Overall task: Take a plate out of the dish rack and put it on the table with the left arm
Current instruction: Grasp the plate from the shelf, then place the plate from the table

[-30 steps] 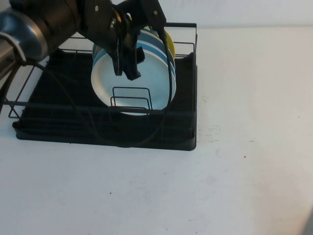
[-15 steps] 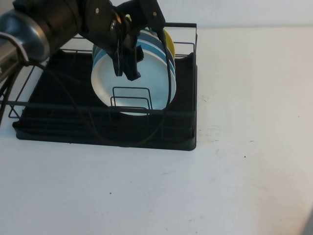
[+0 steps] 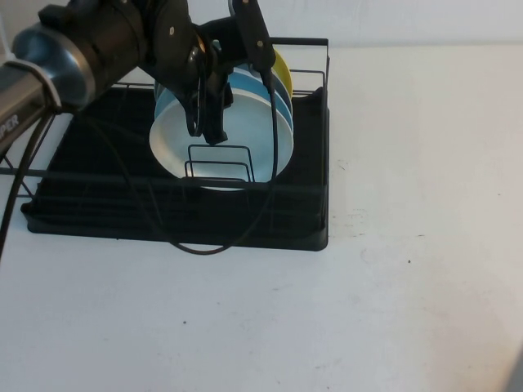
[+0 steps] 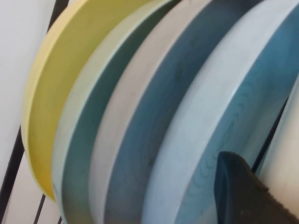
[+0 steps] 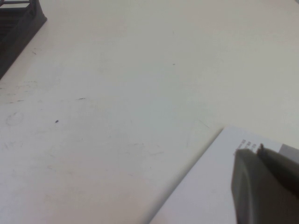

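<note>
Nearest to the robot lies the bare table, white with a few faint specks, running out to the right of everything else. The right gripper shows only in its own wrist view, as a dark finger hanging over a white sheet that lies flat on the table; I cannot tell whether its fingers are apart or together. Farther back on the left stands the dish rack, a black wire frame on a black tray. The plates stand on edge in its right half, packed close behind a pair of small wire dividers. The front one is the plate, very pale and round, its face turned toward the robot. Behind it comes a sky-blue plate, and at the back a yellow plate. The left arm reaches in from the left above the rack, its black cable looping down in front of the plates. The left gripper sits at the top of the plate, one finger lying over its front face and the other behind its rim, so the pincer looks clamped on that plate.
</note>
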`<move>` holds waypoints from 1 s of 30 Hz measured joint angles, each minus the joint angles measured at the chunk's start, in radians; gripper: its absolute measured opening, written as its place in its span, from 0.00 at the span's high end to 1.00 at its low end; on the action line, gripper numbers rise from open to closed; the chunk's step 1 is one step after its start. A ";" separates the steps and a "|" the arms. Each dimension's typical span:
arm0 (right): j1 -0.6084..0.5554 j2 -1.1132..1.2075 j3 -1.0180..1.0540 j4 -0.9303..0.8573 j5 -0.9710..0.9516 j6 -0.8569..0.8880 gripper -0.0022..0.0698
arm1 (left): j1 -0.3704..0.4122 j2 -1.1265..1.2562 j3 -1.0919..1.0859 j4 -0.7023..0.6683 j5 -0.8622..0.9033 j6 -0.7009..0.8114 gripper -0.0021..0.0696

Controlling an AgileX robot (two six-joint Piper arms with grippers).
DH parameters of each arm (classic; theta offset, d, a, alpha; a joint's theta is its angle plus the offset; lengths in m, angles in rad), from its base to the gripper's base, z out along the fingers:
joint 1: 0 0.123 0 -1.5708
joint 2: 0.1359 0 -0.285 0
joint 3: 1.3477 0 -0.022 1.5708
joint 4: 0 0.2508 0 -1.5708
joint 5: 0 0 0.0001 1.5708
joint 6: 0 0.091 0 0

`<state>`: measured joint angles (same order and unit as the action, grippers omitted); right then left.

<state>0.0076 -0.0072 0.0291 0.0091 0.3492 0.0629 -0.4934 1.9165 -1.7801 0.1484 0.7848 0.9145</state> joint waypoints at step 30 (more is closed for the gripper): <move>0.000 0.000 0.000 0.000 0.000 0.000 1.00 | 0.010 -0.526 -0.002 -0.124 0.175 -0.627 0.88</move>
<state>0.0076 -0.0072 0.0291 0.0091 0.3492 0.0629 -0.4833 1.3902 -1.7825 0.0245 0.9595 0.2871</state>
